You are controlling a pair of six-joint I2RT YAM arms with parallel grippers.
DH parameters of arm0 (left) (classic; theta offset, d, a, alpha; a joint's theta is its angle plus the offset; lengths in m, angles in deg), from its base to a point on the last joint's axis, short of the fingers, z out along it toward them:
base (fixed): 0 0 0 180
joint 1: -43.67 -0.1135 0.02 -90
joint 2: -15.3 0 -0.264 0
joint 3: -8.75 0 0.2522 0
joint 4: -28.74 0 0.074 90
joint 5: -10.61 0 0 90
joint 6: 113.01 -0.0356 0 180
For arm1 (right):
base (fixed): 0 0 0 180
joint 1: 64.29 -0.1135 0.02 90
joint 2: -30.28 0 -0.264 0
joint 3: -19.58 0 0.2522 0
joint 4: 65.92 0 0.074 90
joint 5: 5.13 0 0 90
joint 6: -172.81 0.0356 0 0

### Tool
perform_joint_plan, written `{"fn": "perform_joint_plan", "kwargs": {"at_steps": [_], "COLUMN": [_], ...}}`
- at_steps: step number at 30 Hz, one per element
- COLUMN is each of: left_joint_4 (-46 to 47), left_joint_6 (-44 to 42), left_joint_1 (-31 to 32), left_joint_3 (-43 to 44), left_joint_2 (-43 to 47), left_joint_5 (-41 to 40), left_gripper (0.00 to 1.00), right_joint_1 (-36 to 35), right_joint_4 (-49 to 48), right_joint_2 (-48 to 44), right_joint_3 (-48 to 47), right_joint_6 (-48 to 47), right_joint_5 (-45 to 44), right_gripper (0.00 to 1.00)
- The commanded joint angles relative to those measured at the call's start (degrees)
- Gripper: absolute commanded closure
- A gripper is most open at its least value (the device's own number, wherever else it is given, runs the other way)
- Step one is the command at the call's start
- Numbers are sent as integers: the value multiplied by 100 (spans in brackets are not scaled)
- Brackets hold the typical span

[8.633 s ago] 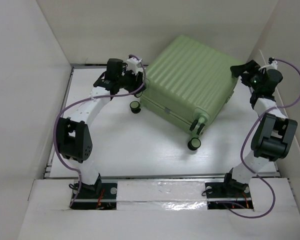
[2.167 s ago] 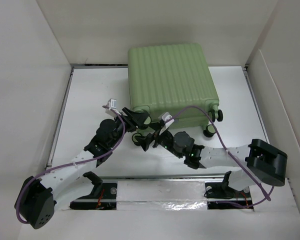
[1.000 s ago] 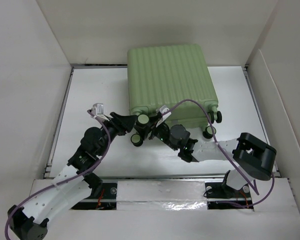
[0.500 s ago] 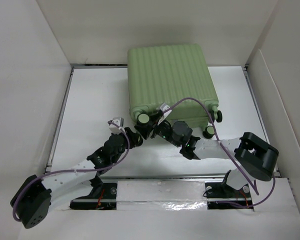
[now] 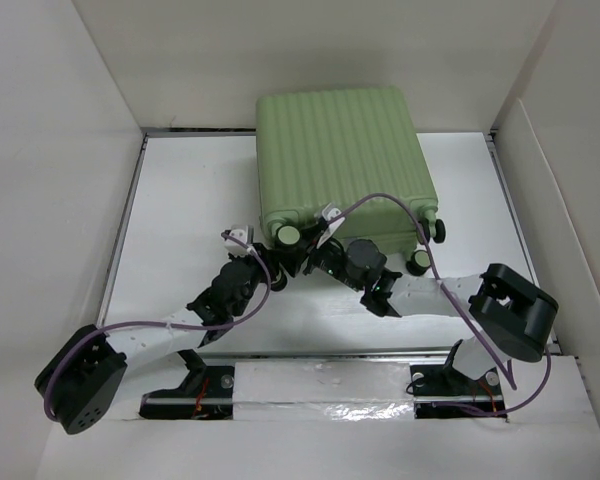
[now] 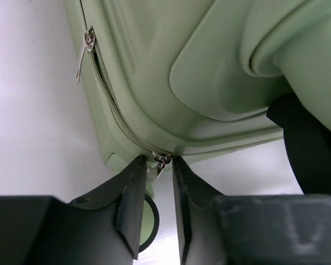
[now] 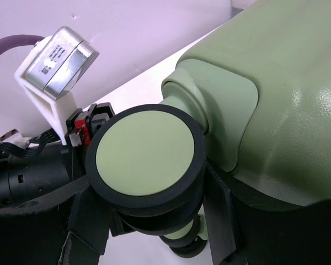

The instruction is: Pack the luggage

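The luggage (image 5: 340, 150) is a pale green ribbed suitcase, lying flat and closed at the back centre. In the top view my left gripper (image 5: 272, 267) is at its near left corner. In the left wrist view the luggage (image 6: 209, 72) fills the upper right of the frame, and my left gripper (image 6: 158, 163) is closing on a metal zipper pull (image 6: 162, 159) at the corner seam. My right gripper (image 5: 298, 252) is shut on the near left wheel (image 5: 287, 235). In the right wrist view that gripper (image 7: 149, 185) has a finger on each side of the black-rimmed wheel (image 7: 146, 154).
A second zipper pull (image 6: 83, 52) hangs further along the seam. Two more wheels (image 5: 418, 262) stick out at the near right corner. White walls (image 5: 60, 150) enclose the table on three sides. My left arm's wrist camera (image 7: 58, 55) sits close beside the held wheel.
My left gripper has moved right and forward to the luggage's near left corner, onto the zipper. My right gripper has stayed on the wheel. The luggage has not moved in the last second.
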Motion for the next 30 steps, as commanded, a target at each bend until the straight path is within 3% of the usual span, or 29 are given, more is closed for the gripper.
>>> {"fn": "perform_joint_plan", "kwargs": {"at_steps": [1, 5, 12, 19, 30], "left_joint_4": [975, 985, 370, 203, 1133], "left_joint_6": [-279, -367, -306, 99, -103], "left_joint_1": [-79, -79, -79, -746, -1396], "left_joint_3": [165, 279, 175, -187, 569], "left_joint_2": [-138, -173, 46, 504, -655], "left_joint_5": [47, -102, -594, -454, -349], "left_gripper": [81, 100, 100, 100, 100], "right_joint_1": [235, 235, 288, 156, -283], "right_joint_4": [-1044, -1123, -1221, -475, 28], "right_joint_2": [-251, -234, -461, -1137, -1096], "right_joint_3": [-110, -58, 206, 434, 216], "right_joint_6": [263, 315, 351, -18, -221], "right_joint_5": [-343, -272, -317, -263, -9], "right_gripper": [87, 88, 98, 100, 100]}}
